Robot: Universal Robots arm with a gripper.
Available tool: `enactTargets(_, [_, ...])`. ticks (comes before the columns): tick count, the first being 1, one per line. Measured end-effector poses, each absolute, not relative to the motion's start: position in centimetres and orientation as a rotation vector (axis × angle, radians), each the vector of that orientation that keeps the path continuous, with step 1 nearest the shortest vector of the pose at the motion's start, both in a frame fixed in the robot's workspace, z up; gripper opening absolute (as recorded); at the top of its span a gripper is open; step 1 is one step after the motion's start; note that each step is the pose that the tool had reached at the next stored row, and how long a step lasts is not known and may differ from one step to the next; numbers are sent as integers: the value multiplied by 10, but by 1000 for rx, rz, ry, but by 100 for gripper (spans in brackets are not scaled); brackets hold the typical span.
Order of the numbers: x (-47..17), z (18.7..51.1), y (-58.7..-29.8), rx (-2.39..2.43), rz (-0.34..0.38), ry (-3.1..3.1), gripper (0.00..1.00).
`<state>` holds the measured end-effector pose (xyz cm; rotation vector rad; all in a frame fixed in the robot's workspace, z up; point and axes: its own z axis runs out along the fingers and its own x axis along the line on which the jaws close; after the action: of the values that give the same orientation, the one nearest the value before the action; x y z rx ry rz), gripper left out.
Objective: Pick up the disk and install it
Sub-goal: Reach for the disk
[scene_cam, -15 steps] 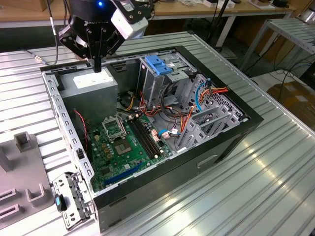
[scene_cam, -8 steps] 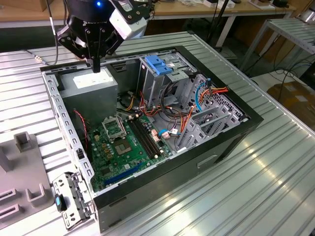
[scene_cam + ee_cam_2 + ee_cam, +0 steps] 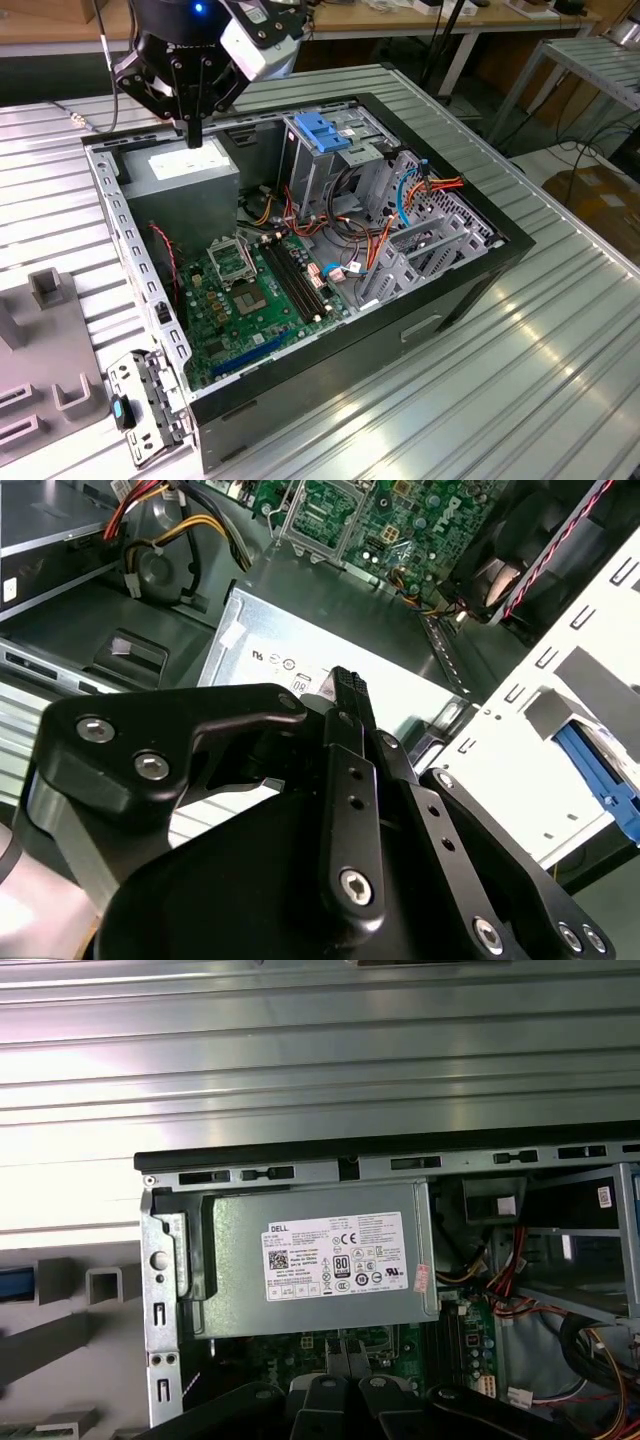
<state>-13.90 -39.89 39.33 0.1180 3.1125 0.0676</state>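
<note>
The disk could not be identified with certainty. A blue edge [image 3: 14, 1282] lay at the border of the first wrist view, just beside grey fixture blocks [image 3: 56, 1280]. It sat outside the case's perforated side wall [image 3: 160, 1290] and well apart from the claw; whether it belonged to the disk could not be told.

The claw [image 3: 192, 135] was found with its fingers [image 3: 347, 695] pressed together and nothing between them, pointing downward. Directly beneath its tips sat the grey power supply [image 3: 185, 175], with the white sticker [image 3: 338, 1258] on its top face. Contact between the tips and the power supply could not be confirmed.

To one side of the claw, within the open computer case [image 3: 470, 290], stood the metal drive cage [image 3: 310, 165], its blue handle [image 3: 322, 133] on top. The green motherboard [image 3: 250, 300] lay lower in the case, near the claw but clear of it. Red, yellow and orange cables [image 3: 385, 235] ran beyond the cage.

Far from the claw, at the case's near corner, a metal bracket [image 3: 150, 405] with a blue clip rested on the ribbed metal table [image 3: 520, 390].
</note>
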Motion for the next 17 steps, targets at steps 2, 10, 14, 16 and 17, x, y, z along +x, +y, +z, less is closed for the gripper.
enactTargets(2, [-140,393,-399,118,68,3112,11])
enactTargets(10, [-142,393,-399,118,68,3113,11])
enactTargets(14, [-143,393,-399,118,68,3112,11])
enactTargets(16, [-143,393,-399,118,68,3112,11])
enactTargets(17, [-144,393,-399,118,68,3112,11])
